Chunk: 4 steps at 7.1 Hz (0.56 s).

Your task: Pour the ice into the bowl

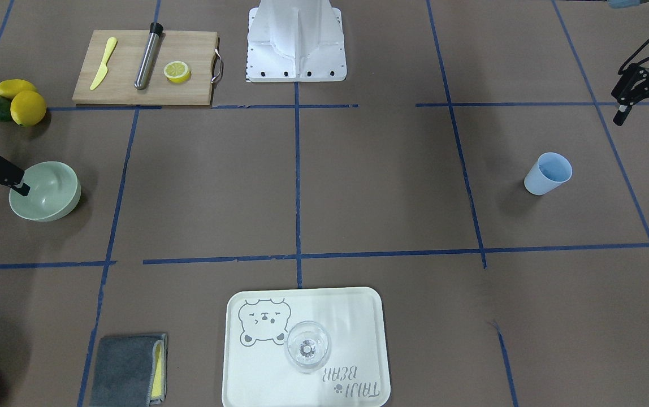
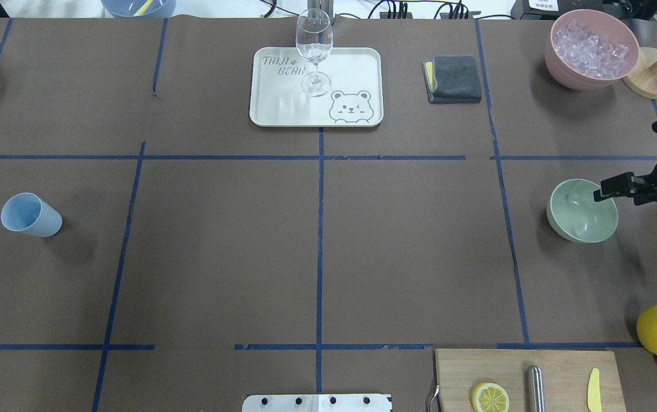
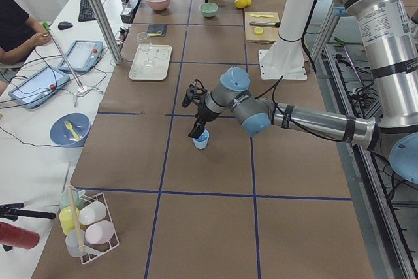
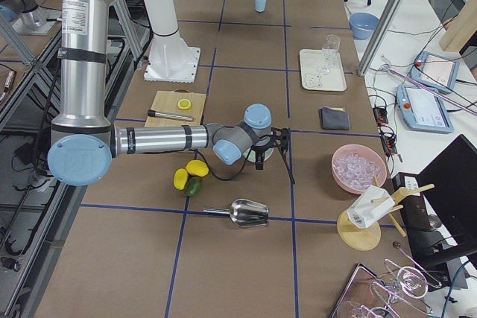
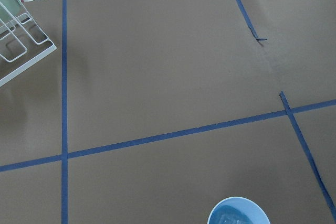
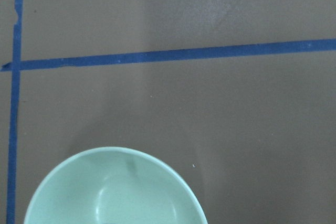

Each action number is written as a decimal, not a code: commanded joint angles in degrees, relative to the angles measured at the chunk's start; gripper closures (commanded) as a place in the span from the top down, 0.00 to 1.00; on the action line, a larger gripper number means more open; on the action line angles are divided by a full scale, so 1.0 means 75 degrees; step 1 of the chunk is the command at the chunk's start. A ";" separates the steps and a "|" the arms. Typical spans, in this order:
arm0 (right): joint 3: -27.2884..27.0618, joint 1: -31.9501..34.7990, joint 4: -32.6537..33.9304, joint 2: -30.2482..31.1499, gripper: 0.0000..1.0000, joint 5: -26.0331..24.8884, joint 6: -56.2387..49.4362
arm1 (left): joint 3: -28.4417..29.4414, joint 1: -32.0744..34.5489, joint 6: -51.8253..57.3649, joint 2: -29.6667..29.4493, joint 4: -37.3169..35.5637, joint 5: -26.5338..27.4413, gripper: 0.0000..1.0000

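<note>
Overhead exterior: right gripper, fingers apart, one fingertip inside the rim of the sage bowl; ice heaped in the pink container farther along the table. Exterior front-facing: left gripper, fingers spread and empty, well apart from the blue cup.

Silver arm tubes, pale blue joint caps, white pedestal, black left gripper
</note>
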<state>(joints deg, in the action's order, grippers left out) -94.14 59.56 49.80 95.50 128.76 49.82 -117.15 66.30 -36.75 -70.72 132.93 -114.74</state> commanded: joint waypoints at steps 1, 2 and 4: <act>0.0070 -0.0463 -0.0100 0.0170 0.93 -0.0314 0.0084 | -0.0002 -0.0157 -0.0139 0.0008 0.0076 0.0076 1.00; 0.0106 -0.0523 -0.0089 0.0123 0.48 -0.0409 0.0073 | -0.0002 -0.0169 -0.0139 0.0008 0.0088 0.0076 1.00; 0.0048 -0.0512 -0.0135 0.0123 0.00 -0.0259 0.0038 | 0.0022 -0.0321 -0.0325 0.0008 0.0262 0.0099 1.00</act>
<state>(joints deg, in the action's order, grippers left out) -93.49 55.80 49.05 96.45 126.15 50.27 -117.08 64.47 -38.40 -70.67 133.87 -114.10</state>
